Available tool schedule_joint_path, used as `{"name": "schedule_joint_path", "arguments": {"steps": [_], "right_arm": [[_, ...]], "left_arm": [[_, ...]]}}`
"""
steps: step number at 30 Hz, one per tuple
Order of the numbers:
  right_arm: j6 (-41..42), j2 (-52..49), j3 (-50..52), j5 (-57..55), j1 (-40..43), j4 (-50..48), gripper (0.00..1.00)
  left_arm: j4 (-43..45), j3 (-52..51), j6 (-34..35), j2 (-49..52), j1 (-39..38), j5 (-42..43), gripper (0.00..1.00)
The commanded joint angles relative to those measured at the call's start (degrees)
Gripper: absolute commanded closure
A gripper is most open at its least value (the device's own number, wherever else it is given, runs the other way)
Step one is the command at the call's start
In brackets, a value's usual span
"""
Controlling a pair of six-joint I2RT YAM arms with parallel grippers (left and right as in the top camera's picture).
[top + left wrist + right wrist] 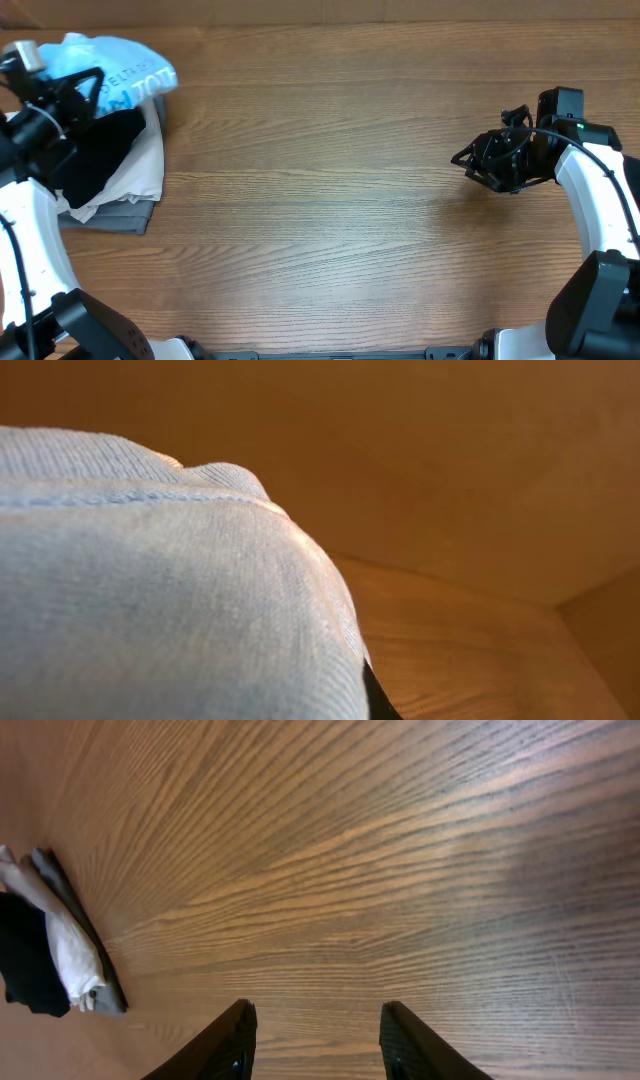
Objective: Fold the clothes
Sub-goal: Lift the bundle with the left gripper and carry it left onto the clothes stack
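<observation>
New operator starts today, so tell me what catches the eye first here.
A heap of clothes sits at the far left edge of the wooden table, a blue T-shirt bunched at its far end by the left end effector; that fabric covers the lower left of the left wrist view. Far to the right, the right end effector hangs open and empty above the wood.

We show the left arm [28,215] rising from the near left corner and reaching towards the far left, its wrist bent so that the left gripper [78,92] points rightward and sits closed; its fingertips are hidden in its own wrist view. We show the right arm [603,205] curving up the right side and bending inward, the right gripper [463,160] pointing left with its two dark fingers [232,1042] parted by a moderate gap.
</observation>
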State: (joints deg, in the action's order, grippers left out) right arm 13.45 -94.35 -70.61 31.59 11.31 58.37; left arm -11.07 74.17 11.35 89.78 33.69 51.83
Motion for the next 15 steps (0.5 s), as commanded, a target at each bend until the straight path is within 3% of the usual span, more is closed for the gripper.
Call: {"name": "schedule_joint_path", "arguments": {"steps": [1, 8, 15], "right_arm": [[-0.4, 0.7, -1.3, 0.7, 0.0, 0.5, 0.56], [-2.0, 0.7, -1.3, 0.7, 0.0, 3.3, 0.57], [-3.5, 0.7, -1.3, 0.7, 0.0, 5.0, 0.57]], "left_arm": [[0.6, 0.7, -4.3, 0.0, 0.9, 1.1, 0.96], [1.1, 0.7, -8.8, 2.2, 3.1, 0.6, 0.96], [8.1, 0.7, -7.5, 7.0, 3.5, 0.5, 0.96]]}}
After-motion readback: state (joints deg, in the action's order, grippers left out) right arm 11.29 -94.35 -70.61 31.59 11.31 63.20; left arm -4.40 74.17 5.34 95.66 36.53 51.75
